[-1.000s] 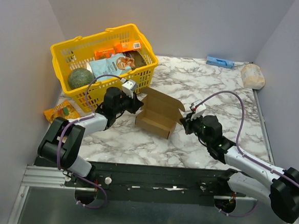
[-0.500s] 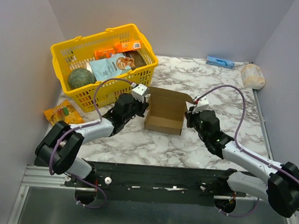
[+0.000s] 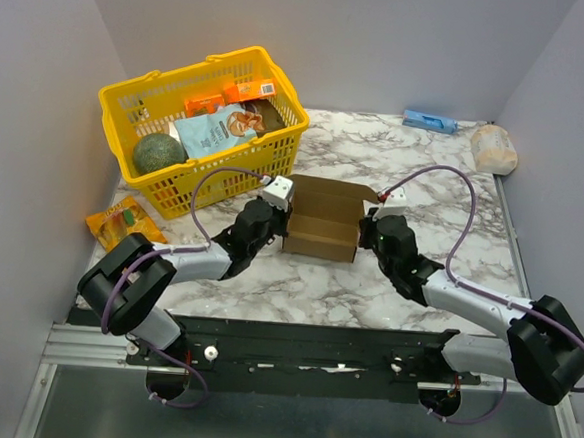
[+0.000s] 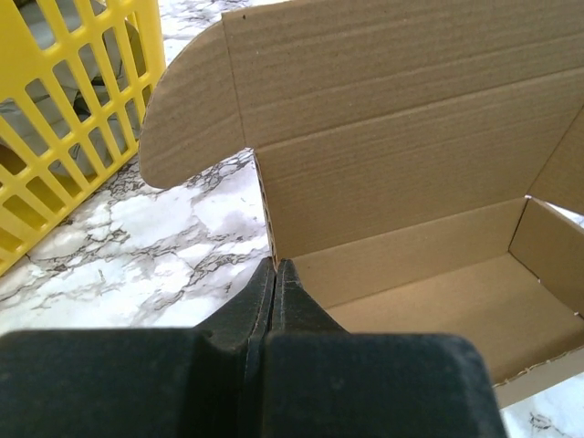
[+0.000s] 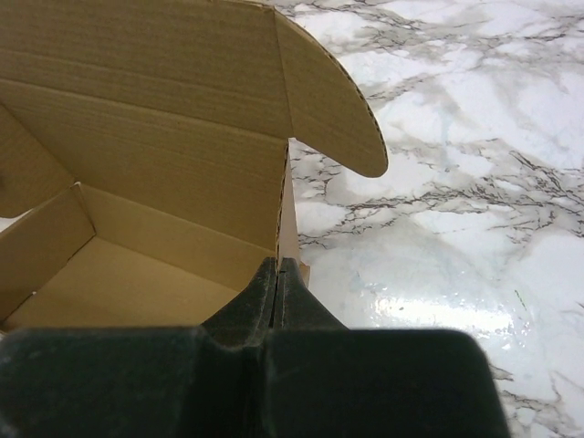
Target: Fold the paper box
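Item under inspection: the plain brown cardboard box (image 3: 322,224) is sitting open-topped on the white marbled tabletop (image 3: 425,178), between the two arms and just in front of the yellow plastic basket (image 3: 237,167). Its lid panel is standing up along the far edge, with a rounded ear flap at each end. The left gripper (image 4: 276,265) is pinching the box's left side wall, jaws closed down to the thickness of the card. The right gripper (image 5: 276,265) is pinching the right side wall in the same manner.
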Robot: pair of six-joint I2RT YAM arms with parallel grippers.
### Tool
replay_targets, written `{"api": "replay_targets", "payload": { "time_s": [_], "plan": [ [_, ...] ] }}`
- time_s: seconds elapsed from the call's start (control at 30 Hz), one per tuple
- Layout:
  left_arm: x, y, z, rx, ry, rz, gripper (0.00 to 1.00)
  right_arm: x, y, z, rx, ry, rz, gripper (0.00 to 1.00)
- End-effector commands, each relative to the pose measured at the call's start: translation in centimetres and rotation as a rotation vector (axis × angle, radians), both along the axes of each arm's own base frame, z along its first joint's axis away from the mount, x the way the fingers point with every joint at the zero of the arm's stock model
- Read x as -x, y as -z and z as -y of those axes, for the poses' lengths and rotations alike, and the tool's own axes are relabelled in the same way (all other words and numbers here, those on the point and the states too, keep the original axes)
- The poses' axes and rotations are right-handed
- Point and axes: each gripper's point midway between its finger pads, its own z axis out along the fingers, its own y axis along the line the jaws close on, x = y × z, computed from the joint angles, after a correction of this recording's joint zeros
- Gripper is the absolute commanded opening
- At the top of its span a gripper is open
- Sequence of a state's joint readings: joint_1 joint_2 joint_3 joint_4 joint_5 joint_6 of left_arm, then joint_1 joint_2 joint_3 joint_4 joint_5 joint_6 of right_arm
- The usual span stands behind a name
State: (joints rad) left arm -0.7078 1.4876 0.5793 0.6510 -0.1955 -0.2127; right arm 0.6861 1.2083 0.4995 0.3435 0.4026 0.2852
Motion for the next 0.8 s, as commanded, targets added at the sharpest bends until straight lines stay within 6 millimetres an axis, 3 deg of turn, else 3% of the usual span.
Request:
{"api": "replay_targets", "payload": {
  "time_s": [0.0,0.27,0.77],
  "plan": [
    [1.3,0.9,1.1,0.029,0.013,-0.01,0.0,-0.1,-1.6,-1.8,-0.112,0.014,0.05,0.01],
    [2.9,1.9,0.6,0.031,-0.015,-0.008,0.0,0.4,-1.4,-1.7,-0.115,0.046,0.046,0.01],
    [7.1,4.3,0.4,0.051,-0.062,-0.009,0.0,3.2,-0.1,-1.6,-0.163,0.059,0.007,0.01]
  ]
}}
